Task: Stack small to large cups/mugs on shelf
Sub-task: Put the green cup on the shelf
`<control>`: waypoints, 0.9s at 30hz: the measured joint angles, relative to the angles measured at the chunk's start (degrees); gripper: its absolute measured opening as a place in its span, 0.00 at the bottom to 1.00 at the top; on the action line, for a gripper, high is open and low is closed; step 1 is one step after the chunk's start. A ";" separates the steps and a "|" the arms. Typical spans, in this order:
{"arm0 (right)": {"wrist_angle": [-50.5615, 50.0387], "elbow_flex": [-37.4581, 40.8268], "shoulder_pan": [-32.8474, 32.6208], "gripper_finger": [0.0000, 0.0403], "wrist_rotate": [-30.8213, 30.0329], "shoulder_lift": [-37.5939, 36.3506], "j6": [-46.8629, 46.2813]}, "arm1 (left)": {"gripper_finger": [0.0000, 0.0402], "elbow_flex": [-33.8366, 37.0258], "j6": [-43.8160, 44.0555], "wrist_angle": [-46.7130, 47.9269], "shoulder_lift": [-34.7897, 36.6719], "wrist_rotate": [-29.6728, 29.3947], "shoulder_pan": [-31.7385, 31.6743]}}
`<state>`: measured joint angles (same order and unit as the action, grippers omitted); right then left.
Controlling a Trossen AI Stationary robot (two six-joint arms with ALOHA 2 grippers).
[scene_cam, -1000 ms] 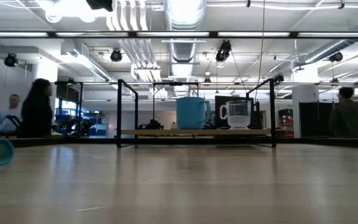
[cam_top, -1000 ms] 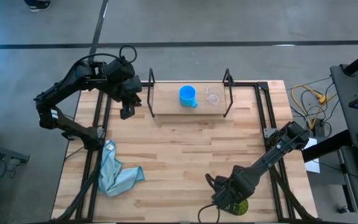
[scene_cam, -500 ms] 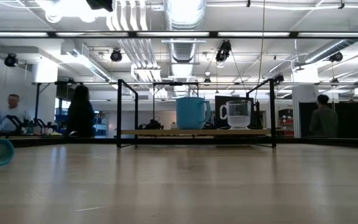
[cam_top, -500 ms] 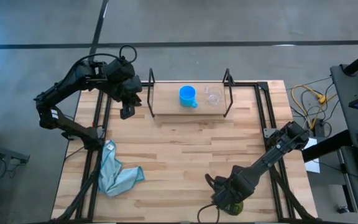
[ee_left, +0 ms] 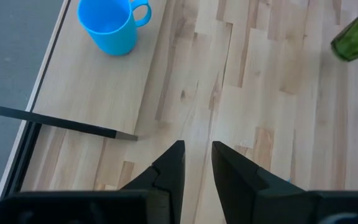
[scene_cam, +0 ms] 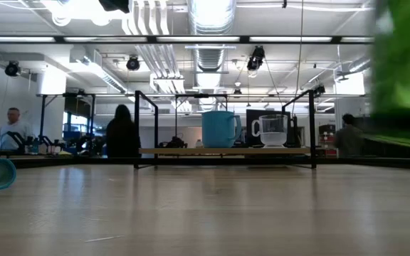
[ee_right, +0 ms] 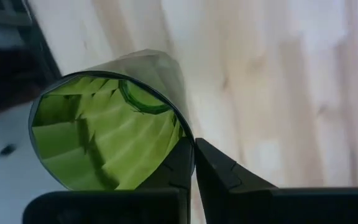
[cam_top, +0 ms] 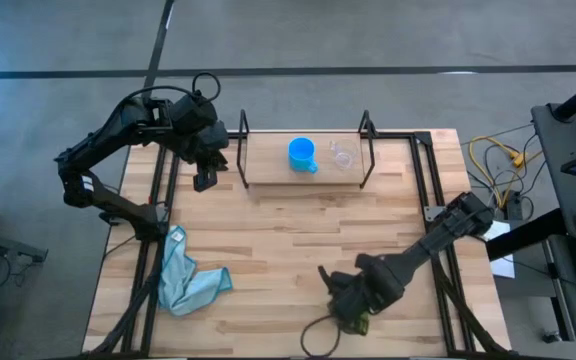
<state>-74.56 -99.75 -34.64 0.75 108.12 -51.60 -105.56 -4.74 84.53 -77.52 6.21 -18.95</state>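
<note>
The dark green patterned cup (cam_top: 360,323) is at the table's near edge, held by my right gripper (cam_top: 353,310), which is shut on it. In the low view it is a green blur (scene_cam: 404,71) on the right. The bright blue mug (cam_top: 301,153) and the small clear cup (cam_top: 343,156) stand upright, side by side, on the low wood shelf (cam_top: 268,178) at the far side. My left gripper (cam_top: 204,180) hovers by the shelf's left end, open with a narrow gap (ee_left: 196,158) and touching nothing. My right gripper (ee_right: 193,155) pinches the green cup's rim (ee_right: 185,134) at its open mouth. One finger is inside the cup and the other finger (ee_right: 219,171) is outside against the wall. I look straight into the mouth along the fingers. The cup (scene_cam: 404,71) is lifted clear of the table.
A light blue cloth (cam_top: 190,280) lies crumpled near the table's left near corner. Black wire frames (scene_cam: 144,128) close both ends of the shelf. Bare wood lies between the shelf and the near edge. People move in the room behind the table.
My right gripper has moved toward the table's left and a little toward the far edge, carrying the green cup up off the table. The cup now shows in the low view, where it was absent before. My left arm has kept still.
</note>
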 joint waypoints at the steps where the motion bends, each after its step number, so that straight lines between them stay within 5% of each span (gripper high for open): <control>1: -0.01 -0.84 0.89 0.02 -1.57 -0.02 1.38 | 0.16 0.00 -0.01 0.00 0.00 0.15 0.00; 12: 0.23 -13.29 16.56 0.02 -18.53 0.00 20.64 | 0.16 0.01 0.03 -0.04 -0.03 0.14 -0.01; 27: 7.51 -22.63 42.12 0.02 -16.97 0.00 35.59 | 0.16 0.06 2.92 -0.04 -0.13 -0.25 -0.01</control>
<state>-67.05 -122.38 7.48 -16.22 108.12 -16.01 -105.50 -1.82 84.49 -77.65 5.95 -18.96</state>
